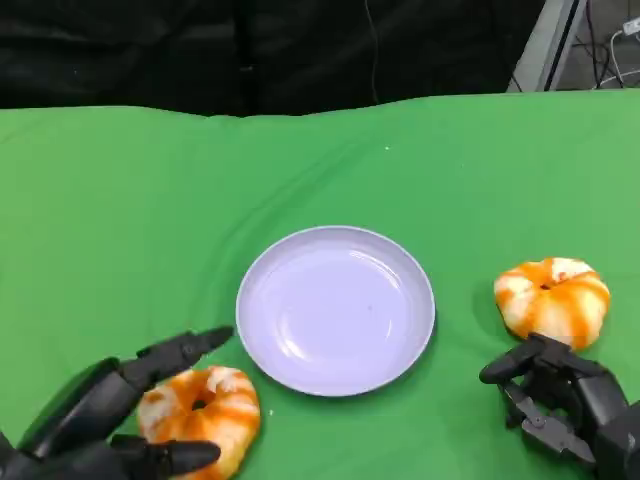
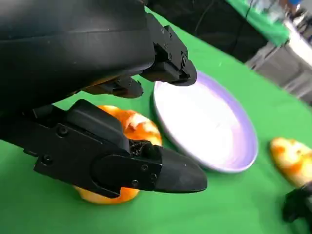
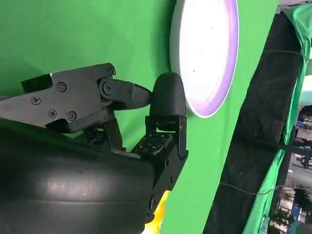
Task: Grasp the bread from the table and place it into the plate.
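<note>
A white plate (image 1: 335,310) lies in the middle of the green table (image 1: 120,200). One orange-and-white bread (image 1: 205,410) sits at its near left, another bread (image 1: 552,298) to its right. My left hand (image 1: 105,420) lies spread around the near-left bread, one finger past its far side and one along its near side. From the left wrist, the bread (image 2: 136,127) sits between the fingers (image 2: 170,175), beside the plate (image 2: 204,122). My right hand (image 1: 562,398) is just short of the right bread, fingers curled in on nothing. The right wrist view shows those curled fingers (image 3: 165,102) and the plate (image 3: 207,48).
The table's far edge meets a black curtain (image 1: 250,50). Open green cloth lies beyond the plate and at the far left. Grey metal framing (image 1: 545,45) stands at the back right.
</note>
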You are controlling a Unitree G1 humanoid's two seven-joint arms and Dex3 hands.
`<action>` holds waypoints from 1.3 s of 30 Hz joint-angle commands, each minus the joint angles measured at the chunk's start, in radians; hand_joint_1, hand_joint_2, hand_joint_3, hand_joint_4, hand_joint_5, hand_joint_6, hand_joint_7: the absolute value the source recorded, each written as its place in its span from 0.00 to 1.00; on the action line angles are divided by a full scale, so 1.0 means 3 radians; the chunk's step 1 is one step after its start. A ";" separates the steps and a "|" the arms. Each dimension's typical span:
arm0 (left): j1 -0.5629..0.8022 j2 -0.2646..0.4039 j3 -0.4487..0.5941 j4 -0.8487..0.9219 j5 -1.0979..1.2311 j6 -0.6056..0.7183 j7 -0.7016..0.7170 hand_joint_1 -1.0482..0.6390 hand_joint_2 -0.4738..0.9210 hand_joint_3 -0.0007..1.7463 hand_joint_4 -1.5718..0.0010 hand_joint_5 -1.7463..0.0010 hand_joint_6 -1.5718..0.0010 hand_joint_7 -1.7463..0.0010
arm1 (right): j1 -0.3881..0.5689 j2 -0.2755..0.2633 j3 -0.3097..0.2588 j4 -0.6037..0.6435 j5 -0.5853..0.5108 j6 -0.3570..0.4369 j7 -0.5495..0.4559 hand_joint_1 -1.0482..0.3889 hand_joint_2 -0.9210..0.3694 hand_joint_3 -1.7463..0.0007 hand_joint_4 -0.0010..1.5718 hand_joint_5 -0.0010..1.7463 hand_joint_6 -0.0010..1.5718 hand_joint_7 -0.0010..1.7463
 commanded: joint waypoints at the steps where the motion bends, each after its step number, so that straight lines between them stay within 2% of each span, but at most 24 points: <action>1: 0.0137 0.0221 -0.0145 -0.0386 0.0278 0.0291 0.0006 0.02 1.00 0.26 0.75 1.00 0.79 1.00 | 0.0059 -0.0036 -0.0006 -0.0029 0.0017 0.0060 0.0004 0.65 0.00 0.72 0.42 0.99 0.47 0.68; 8: 0.0260 0.0414 -0.0373 -0.0876 0.0677 0.0755 -0.0061 0.02 1.00 0.30 0.77 1.00 0.80 1.00 | 0.0074 -0.0037 -0.0002 -0.0075 0.0002 0.0090 -0.0009 0.65 0.00 0.72 0.42 0.99 0.46 0.68; 12: 0.0247 0.0498 -0.0519 -0.0941 0.0823 0.0953 -0.0114 0.02 1.00 0.30 0.78 1.00 0.79 1.00 | 0.0076 -0.0031 -0.0007 -0.0081 0.0018 0.0104 0.0002 0.65 0.00 0.72 0.42 0.98 0.47 0.68; 22: 0.0051 0.0622 -0.0850 -0.0709 0.1165 0.1307 -0.0097 0.02 1.00 0.32 0.81 1.00 0.80 1.00 | 0.0067 -0.0026 -0.0008 -0.0068 0.0024 0.0089 0.0011 0.65 0.00 0.72 0.42 0.98 0.47 0.68; 30: -0.0032 0.0663 -0.0950 -0.0608 0.1192 0.1427 -0.0116 0.02 1.00 0.32 0.82 1.00 0.80 1.00 | 0.0067 -0.0019 -0.0016 -0.0078 0.0042 0.0105 0.0026 0.66 0.00 0.71 0.41 0.98 0.47 0.68; 37: -0.0067 0.0624 -0.0978 -0.0553 0.1166 0.1572 -0.0091 0.07 1.00 0.25 0.81 1.00 0.78 1.00 | 0.0062 -0.0024 -0.0017 -0.0071 0.0037 0.0103 0.0021 0.66 0.00 0.72 0.42 0.98 0.46 0.68; 39: -0.0061 0.0593 -0.0969 -0.0557 0.1155 0.1631 -0.0063 0.11 1.00 0.20 0.80 0.99 0.77 0.99 | 0.0065 -0.0025 -0.0016 -0.0079 0.0034 0.0111 0.0019 0.65 0.00 0.72 0.42 0.98 0.46 0.68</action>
